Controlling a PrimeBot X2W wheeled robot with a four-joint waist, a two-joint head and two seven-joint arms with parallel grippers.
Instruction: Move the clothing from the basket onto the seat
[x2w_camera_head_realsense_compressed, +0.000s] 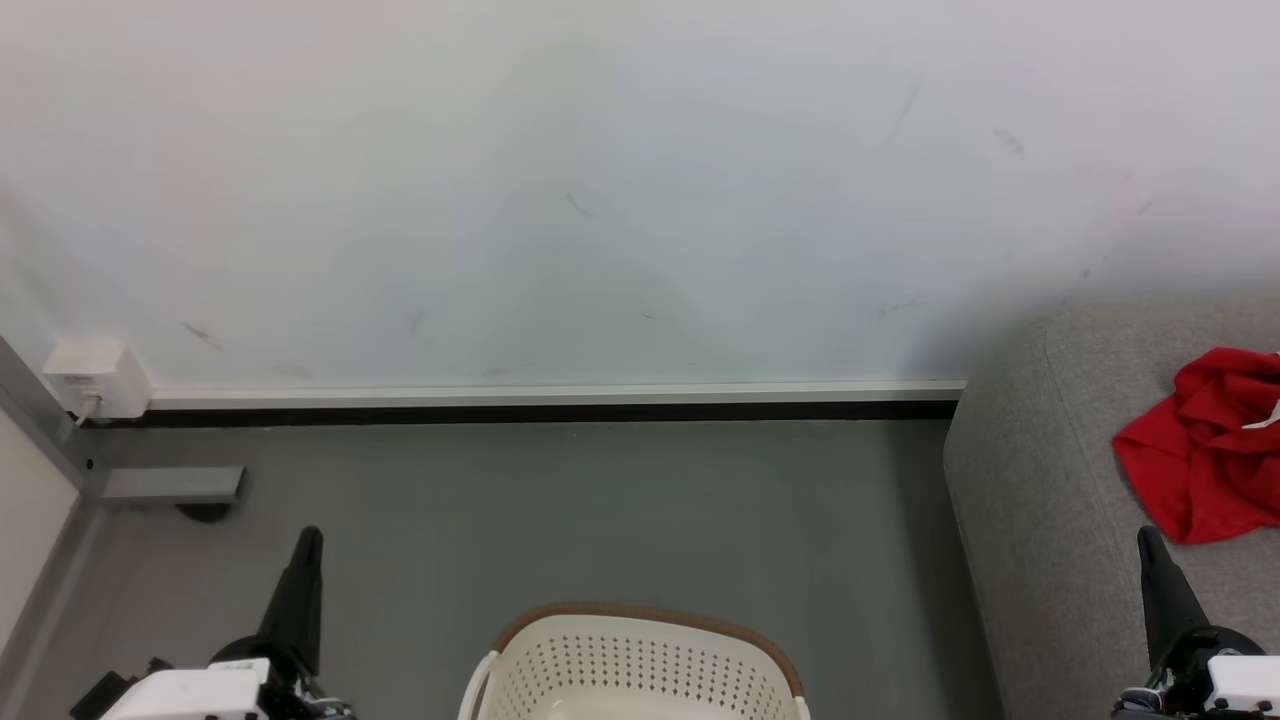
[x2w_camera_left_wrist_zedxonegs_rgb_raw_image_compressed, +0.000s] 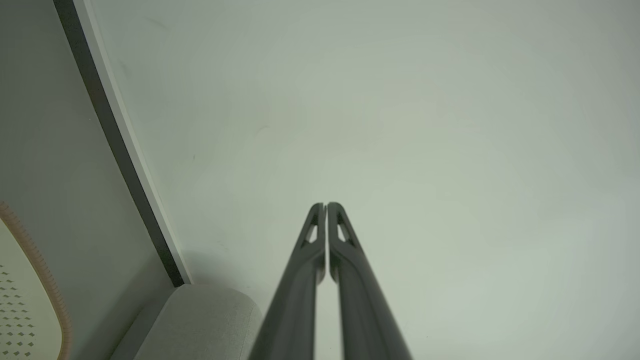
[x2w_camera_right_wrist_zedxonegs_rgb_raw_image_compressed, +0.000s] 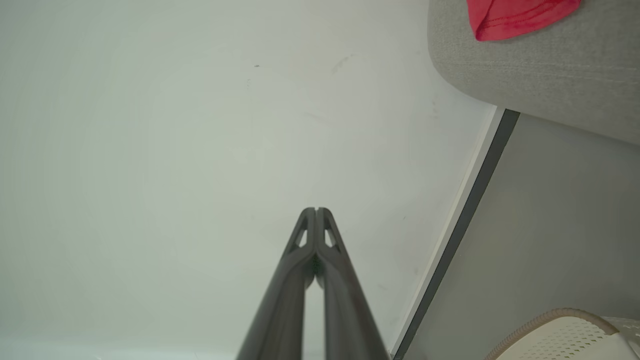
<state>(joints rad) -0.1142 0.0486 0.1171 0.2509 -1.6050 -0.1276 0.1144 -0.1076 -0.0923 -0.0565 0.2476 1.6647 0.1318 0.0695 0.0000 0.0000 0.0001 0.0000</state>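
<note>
Lying where, the red clothing (x2w_camera_head_realsense_compressed: 1200, 450)? — asker

It is lying crumpled on the grey sofa (x2w_camera_head_realsense_compressed: 1040, 480), at the right of the head view, near the sofa's rounded corner. A bit of white is showing at its right side. The right wrist view is catching a red hem on the same fabric. — watcher

And the basket (x2w_camera_head_realsense_compressed: 640, 612)? — asker

It is standing on the floor (x2w_camera_head_realsense_compressed: 600, 510) to the left of the sofa, apart from it. Its brown rim and dotted cream wall are showing. The bottom edge of the head view is cutting off the rest, so I cannot tell what is lying inside. — watcher

What are the tools doing? — asker

The left tool (x2w_camera_head_realsense_compressed: 308, 545) is hanging over the floor left of the basket, its two dark fingers pressing together and gripping nothing. The right tool (x2w_camera_head_realsense_compressed: 1150, 545) is showing against the sofa, just below the clothing in that view and apart from it, its fingers likewise pressing tip to tip and gripping nothing. Both are pointing toward the white wall (x2w_camera_head_realsense_compressed: 600, 200), where a pale skirting strip (x2w_camera_head_realsense_compressed: 550, 394) is running along the floor. — watcher
</note>
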